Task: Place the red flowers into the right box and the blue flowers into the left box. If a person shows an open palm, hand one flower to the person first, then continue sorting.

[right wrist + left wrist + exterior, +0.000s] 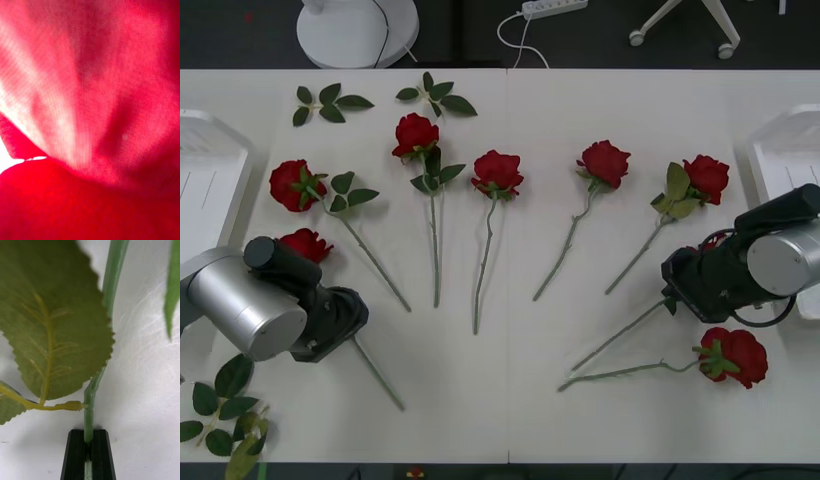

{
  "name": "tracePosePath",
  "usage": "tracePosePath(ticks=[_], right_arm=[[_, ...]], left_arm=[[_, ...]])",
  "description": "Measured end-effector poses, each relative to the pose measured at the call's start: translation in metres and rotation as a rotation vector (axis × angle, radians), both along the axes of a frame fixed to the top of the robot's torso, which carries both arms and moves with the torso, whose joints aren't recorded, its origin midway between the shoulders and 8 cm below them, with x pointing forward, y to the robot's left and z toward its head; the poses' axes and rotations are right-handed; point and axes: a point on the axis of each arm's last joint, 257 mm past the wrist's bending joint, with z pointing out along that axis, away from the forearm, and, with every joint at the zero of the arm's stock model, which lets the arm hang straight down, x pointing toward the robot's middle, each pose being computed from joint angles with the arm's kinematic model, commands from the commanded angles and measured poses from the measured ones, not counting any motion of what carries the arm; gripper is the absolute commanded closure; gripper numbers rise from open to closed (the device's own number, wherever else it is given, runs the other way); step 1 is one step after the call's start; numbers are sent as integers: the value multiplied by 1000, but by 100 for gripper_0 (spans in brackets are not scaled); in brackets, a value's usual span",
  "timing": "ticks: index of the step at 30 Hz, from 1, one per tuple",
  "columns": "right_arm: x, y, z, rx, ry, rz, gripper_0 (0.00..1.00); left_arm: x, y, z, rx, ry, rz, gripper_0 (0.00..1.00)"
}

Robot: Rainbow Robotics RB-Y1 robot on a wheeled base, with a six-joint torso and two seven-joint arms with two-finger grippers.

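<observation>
Starting at the left edge and working across:

Left box (210,185): lying at the left edge of the white surface (510,400), partly cut by the frame.

Left end effector (88,455): its black fingers (75,457) are pressing together on a thin green stem (90,416); in the front view the left arm is hanging low over the near-left surface, beside a red bloom (307,244) and above a stem end (380,375) that is sticking out toward the near edge. A serrated leaf (48,315) is branching off the pinched stem.

Loose leaf sprigs: two are lying near the far edge (328,103) (437,93); one more is lying at the near-left corner (220,410).

Red flowers (415,135): five are lying in a row across the middle, blooms toward the far side and stems fanning toward the near edge; one further rose (735,355) is lying near the right, its stem pointing left.

Right end effector: cannot tell whether it is spread or pressed together; the right arm (740,265) is hanging over the right side of the surface, above a stem (620,335), and red petals (90,112) are sitting directly against its wrist camera.

Right box (780,150): lying at the right edge, just behind the right arm.
</observation>
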Motion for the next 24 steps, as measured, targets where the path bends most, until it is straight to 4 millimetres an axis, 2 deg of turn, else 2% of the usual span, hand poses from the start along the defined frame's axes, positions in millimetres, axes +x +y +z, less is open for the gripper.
tracePosePath(ticks=[3,6,11,14,16,19,24], right_arm=[[3,16,21,75,40,-15,100],[13,22,50,114,44,-20,100],[46,24,109,130,-41,-6,100],[63,20,140,52,-146,140,100],[75,6,156,-89,-250,323,100],[90,-26,176,-307,-351,532,100],[106,-111,199,-614,-356,622,100]], left_arm=[[0,12,18,45,-38,-67,100],[4,15,46,76,-125,-188,100],[13,8,96,143,-328,-461,100],[20,-9,129,163,-455,-579,100],[24,-28,150,153,-534,-621,100],[28,-55,175,115,-614,-660,100],[44,-107,222,44,-759,-711,100]])
